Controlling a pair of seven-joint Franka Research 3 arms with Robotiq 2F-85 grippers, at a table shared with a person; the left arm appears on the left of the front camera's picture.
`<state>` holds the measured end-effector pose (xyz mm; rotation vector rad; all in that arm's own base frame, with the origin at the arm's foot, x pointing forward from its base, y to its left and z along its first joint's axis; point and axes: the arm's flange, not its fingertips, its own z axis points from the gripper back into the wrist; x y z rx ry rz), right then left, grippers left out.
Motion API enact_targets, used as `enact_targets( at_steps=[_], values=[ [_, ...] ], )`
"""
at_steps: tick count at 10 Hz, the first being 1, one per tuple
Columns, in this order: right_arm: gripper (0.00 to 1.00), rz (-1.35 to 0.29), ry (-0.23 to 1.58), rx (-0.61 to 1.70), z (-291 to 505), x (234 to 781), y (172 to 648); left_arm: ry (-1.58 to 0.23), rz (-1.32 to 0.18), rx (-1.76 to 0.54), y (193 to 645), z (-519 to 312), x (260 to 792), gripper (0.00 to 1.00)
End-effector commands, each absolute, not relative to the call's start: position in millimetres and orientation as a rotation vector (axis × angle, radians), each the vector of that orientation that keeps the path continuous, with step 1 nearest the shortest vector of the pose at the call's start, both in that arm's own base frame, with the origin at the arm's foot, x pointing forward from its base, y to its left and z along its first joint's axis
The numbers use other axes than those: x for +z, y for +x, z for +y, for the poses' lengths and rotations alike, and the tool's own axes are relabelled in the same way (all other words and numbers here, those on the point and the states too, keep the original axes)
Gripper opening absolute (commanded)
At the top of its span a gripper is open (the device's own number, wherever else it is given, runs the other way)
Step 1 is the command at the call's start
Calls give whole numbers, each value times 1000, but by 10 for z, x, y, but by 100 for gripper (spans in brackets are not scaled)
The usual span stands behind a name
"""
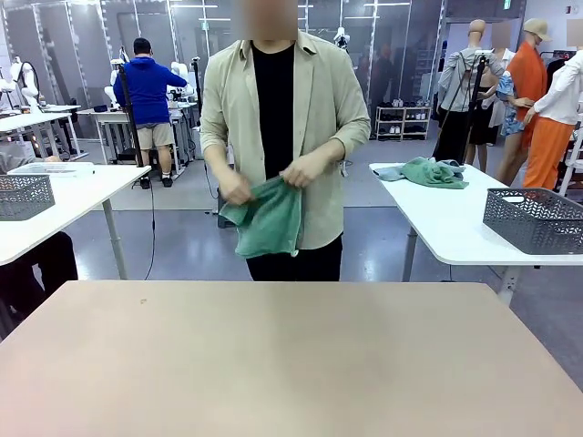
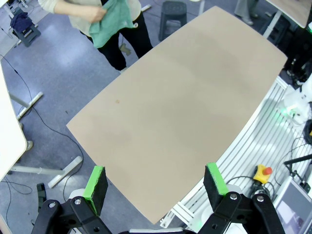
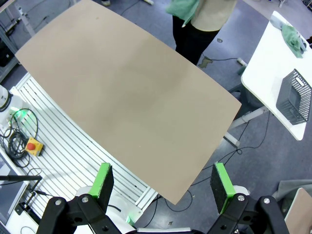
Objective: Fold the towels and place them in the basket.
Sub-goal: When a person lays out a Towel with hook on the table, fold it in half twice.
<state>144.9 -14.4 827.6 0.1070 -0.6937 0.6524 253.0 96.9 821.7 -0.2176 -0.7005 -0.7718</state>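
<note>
Nearest the lens, the left gripper (image 2: 155, 176) is hovering above the near left corner of the tan table (image 1: 291, 364), its green-padded fingers standing wide apart and gripping nothing. The right gripper (image 3: 162, 171) is hanging likewise above the near right corner, jaws spread wide and empty. Beyond both, the tabletop is stretching bare to its far edge. Just past that edge a person (image 1: 273, 100) in a beige overshirt and black top is standing at the middle, facing the table. The person is holding the sea-green towel (image 1: 269, 218) at waist height, clear of the tabletop. One hand (image 1: 235, 188) is pinching the towel's upper edge on the left of the scene. The other hand (image 1: 307, 169) is gripping it on the right, and the bunched cloth is drooping below both. Farther off to the right, a dark grey mesh basket (image 1: 536, 218) is sitting on the near end of a white side table (image 1: 437, 223). A heap of green and grey-blue cloth (image 1: 433, 172) is lying at that table's far end. On the far left, a second mesh basket (image 1: 25, 196) is resting on another white table (image 1: 64, 205).
</note>
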Motion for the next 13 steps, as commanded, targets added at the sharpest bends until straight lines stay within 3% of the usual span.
enact_targets(
  at_steps=[1, 13],
  values=[
    [100, -695, 108, 654, -143, 8279, 1443, -221, -701, -787, 2536, 950, 8218, 100],
    [100, -695, 108, 654, -143, 8279, 1443, -221, -701, -787, 2536, 950, 8218, 100]
  ],
)
